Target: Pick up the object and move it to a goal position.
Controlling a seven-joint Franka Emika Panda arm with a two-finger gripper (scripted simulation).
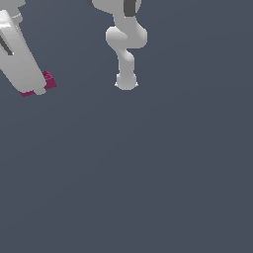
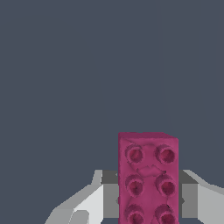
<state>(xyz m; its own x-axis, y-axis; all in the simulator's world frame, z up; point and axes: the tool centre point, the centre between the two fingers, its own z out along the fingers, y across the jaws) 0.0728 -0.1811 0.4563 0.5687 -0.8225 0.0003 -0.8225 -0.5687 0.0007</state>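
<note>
The object, a magenta-pink studded brick (image 2: 148,175), sits between my two fingers in the wrist view, one grey pad pressed on each long side. In the exterior view the same brick (image 1: 48,80) shows at the tip of my white gripper (image 1: 37,89) near the exterior view's upper left, partly covered by a finger. My gripper (image 2: 148,194) is shut on the brick. No goal marker shows in either view.
The arm's white links and base (image 1: 126,81) stand at the top middle of the exterior view. A plain dark grey-blue floor (image 1: 148,173) fills everything else.
</note>
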